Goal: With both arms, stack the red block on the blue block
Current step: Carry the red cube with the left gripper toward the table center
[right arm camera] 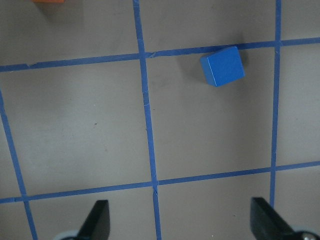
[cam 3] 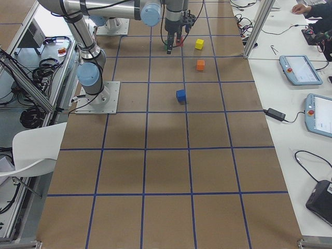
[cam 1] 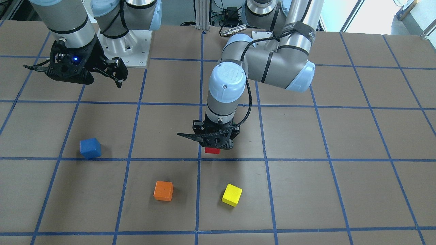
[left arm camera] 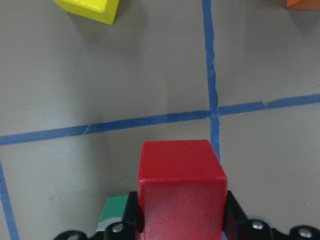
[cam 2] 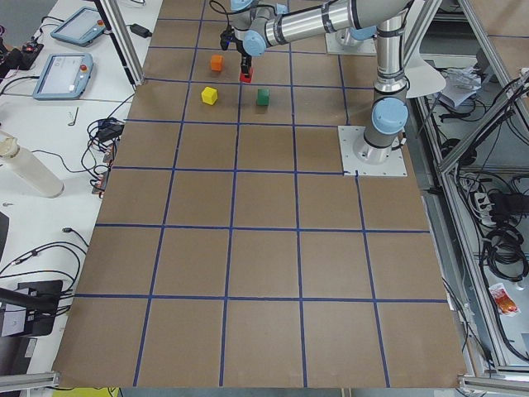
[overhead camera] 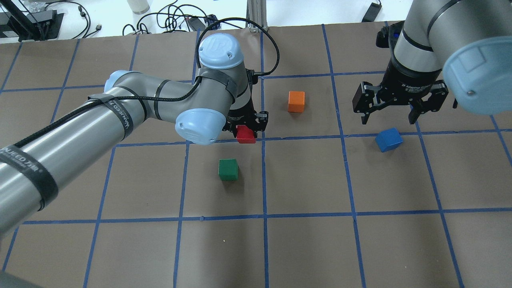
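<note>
Two arms engaged. Front view: left gripper (cam 1: pixel 215 145) clamps the red block (cam 1: pixel 212 150) by opposite faces, I judge for carrying; blue block (cam 1: pixel 90 148) lies well apart, sitting askew. Overhead: right gripper (overhead camera: pixel 388 116) hangs spread wide just beside the blue block, touching nothing, presumably waiting. Left wrist: red cube matte, edges softly rounded.

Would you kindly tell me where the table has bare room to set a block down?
Bare: the square between the green block and blue block, and the rows below them in the overhead view. Crowded: around the red block, with the orange block and yellow block close.
</note>
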`<state>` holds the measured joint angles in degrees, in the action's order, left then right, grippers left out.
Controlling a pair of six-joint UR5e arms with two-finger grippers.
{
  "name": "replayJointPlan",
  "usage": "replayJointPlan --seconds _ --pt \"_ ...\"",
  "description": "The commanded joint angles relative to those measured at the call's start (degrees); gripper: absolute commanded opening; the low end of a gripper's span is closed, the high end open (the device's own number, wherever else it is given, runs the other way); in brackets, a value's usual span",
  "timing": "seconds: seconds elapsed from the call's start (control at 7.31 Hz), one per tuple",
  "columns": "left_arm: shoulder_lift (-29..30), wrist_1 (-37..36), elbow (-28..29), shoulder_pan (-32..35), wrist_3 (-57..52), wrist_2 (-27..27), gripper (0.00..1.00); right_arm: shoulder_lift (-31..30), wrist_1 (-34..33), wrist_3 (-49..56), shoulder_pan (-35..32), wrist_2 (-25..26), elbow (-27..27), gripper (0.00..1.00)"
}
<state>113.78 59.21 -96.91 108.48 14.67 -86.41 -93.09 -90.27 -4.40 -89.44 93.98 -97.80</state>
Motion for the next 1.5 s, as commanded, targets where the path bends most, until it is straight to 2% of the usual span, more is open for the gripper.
replayJointPlan --seconds 0.0,0.14,0.27,0.41,0.55,0.68,0.96,1.23,1.37 --pt "4.5 -3.0 3.5 1.0 2.5 0.2 0.0 0.1 0.1 0.0 0.0 0.8 -0.2 1.0" --pt "5.4 -2.8 4.2 2.3 2.2 0.2 0.03 0.5 -0.8 -0.6 0.0 0.2 -0.8 1.0" --pt "6.7 -2.8 4.1 2.6 1.5 0.1 0.56 0.4 -1.0 -0.7 0.1 0.4 -0.8 1.0" --pt "7.7 -2.9 4.1 2.7 1.4 0.1 0.89 0.5 -1.0 -0.8 0.1 0.2 -0.8 1.0" --pt "6.6 -2.8 4.8 2.7 1.3 0.1 1.0 0.5 -0.6 -0.9 0.5 -0.3 -1.2 1.0" --pt "4.6 -1.8 5.6 2.3 0.5 2.0 1.0 0.6 -0.7 -0.9 0.5 -0.3 -1.3 1.0" --pt "-0.4 6.6 5.6 -0.4 -4.7 3.4 1.0 1.0 -0.6 -0.8 0.4 -0.3 -1.4 1.0" --pt "-10.0 16.2 5.9 -9.9 -16.6 3.4 1.0 1.6 -1.3 -0.8 0.2 -0.5 -1.1 1.0" --pt "-14.8 19.1 5.9 -14.7 -21.8 3.4 1.0 4.2 -8.4 -0.8 -0.6 -0.6 -0.9 1.0"
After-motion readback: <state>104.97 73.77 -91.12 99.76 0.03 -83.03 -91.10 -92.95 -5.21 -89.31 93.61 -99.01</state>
